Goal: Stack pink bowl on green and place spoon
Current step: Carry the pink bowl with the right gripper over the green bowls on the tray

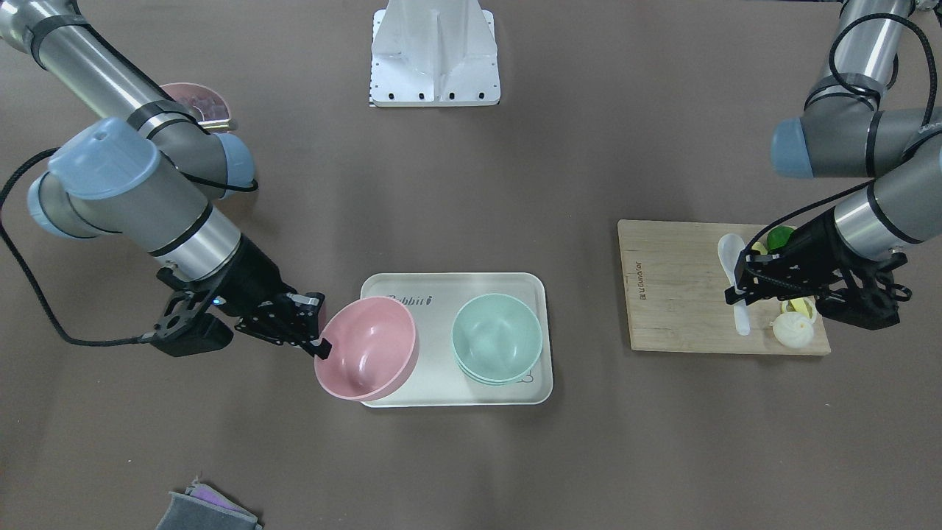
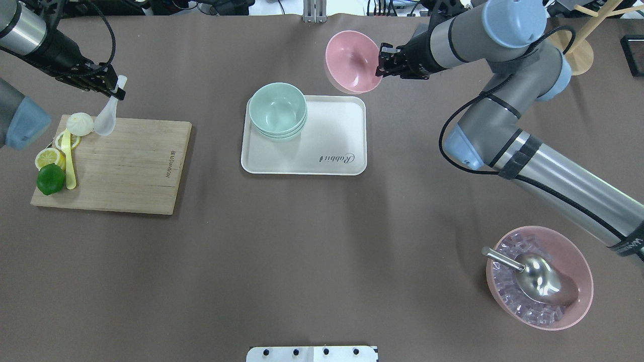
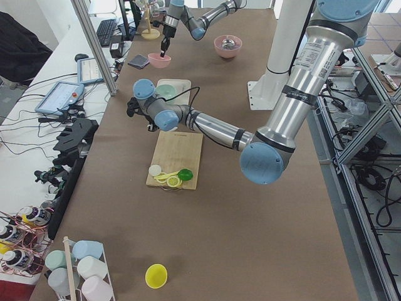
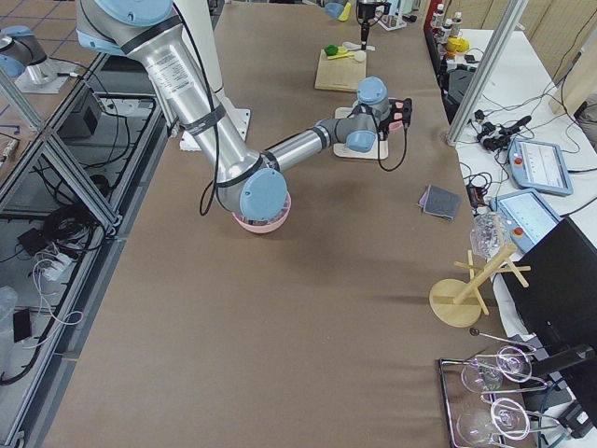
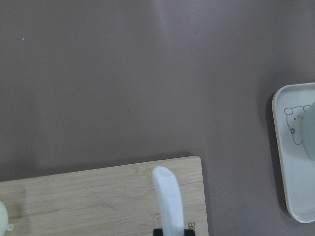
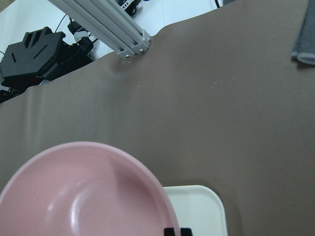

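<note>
One empty pink bowl, one white spoon

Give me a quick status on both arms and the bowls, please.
Right jaws shut on round pink bowl, tilted at white tray edge, not yet on pale green bowl. Left jaws hold white spoon over wooden board. Path between bowls clear.

**Open strip between the grippers**

Bare brown tabletop is left open between the left gripper, closed on a white plastic spoon, and the cream rectangular tray. Below it, a white bun and lemon slices are crowded on a wooden cutting board. Beside the right gripper, clamped on a round pink bowl, the tray's nearer half lies bare; the farther half is filled by stacked mint-green bowls.
</note>
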`<state>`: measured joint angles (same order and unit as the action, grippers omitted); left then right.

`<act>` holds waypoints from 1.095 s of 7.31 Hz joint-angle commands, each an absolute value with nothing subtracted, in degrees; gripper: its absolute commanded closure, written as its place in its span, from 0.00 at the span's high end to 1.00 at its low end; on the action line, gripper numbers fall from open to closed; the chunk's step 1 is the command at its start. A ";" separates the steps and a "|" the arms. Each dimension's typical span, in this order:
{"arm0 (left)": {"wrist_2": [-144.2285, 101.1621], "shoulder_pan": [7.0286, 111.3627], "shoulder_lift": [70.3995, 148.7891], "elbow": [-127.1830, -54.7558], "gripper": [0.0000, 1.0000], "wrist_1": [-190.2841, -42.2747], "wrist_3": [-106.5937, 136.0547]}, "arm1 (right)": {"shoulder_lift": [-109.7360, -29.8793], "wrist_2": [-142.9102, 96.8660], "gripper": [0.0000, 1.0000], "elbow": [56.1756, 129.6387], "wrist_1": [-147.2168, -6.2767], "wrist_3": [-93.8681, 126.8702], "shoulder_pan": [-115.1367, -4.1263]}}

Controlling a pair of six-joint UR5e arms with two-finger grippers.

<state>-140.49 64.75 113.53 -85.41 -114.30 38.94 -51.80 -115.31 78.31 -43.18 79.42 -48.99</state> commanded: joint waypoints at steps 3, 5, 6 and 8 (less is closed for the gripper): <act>-140.54 64.86 113.91 -84.73 0.00 -114.78 38.85 | -45.00 -104.86 0.00 76.03 -43.16 86.64 -41.06; -140.45 64.86 113.91 -84.55 0.00 -114.61 38.85 | -44.83 -104.94 0.00 76.03 -43.15 87.63 -40.69; -140.54 64.86 113.91 -84.29 0.00 -114.70 38.85 | -44.91 -104.94 0.00 76.03 -43.15 87.63 -40.69; -140.54 64.86 113.91 -84.11 0.00 -114.79 38.85 | -44.91 -104.94 0.00 76.03 -43.15 87.63 -40.69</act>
<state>-140.53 64.86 113.91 -84.24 -114.75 38.85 -44.91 -104.95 76.03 -43.15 87.60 -40.72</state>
